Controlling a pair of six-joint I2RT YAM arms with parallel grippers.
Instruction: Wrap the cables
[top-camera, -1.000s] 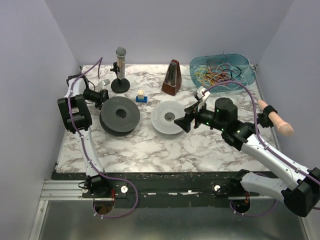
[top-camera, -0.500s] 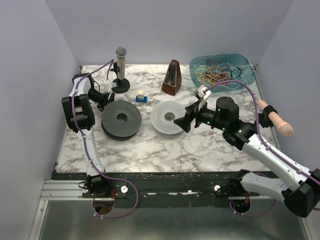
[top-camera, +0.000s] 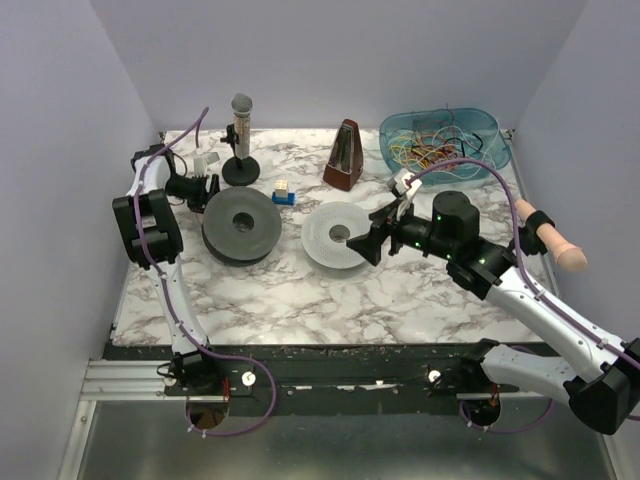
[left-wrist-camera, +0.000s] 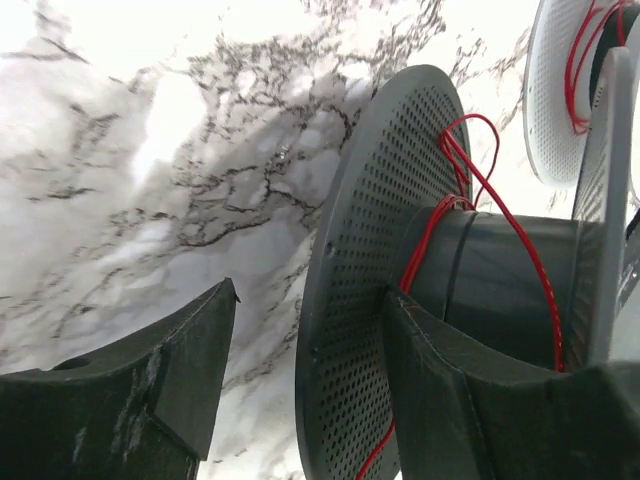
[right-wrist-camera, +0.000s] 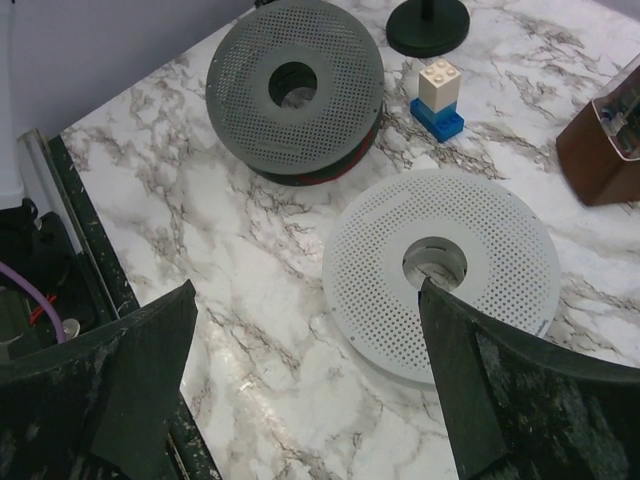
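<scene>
A dark grey perforated spool (top-camera: 240, 226) lies on the marble table at left, with a thin red cable (left-wrist-camera: 452, 200) wound round its core. My left gripper (top-camera: 203, 186) is at the spool's left rim. In the left wrist view it (left-wrist-camera: 310, 290) stands open astride the spool's flange (left-wrist-camera: 370, 250), one finger (left-wrist-camera: 470, 390) against the core side and a gap on the other side. A white spool (top-camera: 335, 235) lies mid-table. My right gripper (top-camera: 372, 243) hovers open at its right edge and holds nothing (right-wrist-camera: 308, 288). More cables (top-camera: 432, 152) lie in a multicoloured tangle in the blue basket.
The blue basket (top-camera: 490, 130) stands at the back right. A microphone on a round stand (top-camera: 240, 140), a brown metronome (top-camera: 345, 155) and a small blue-and-white block (top-camera: 284, 192) line the back. A pink-handled tool (top-camera: 555, 242) rests at the right edge.
My left gripper has opened off the dark spool's flange and the spool has settled flatter. My right gripper has opened slightly wider and stayed in place.
</scene>
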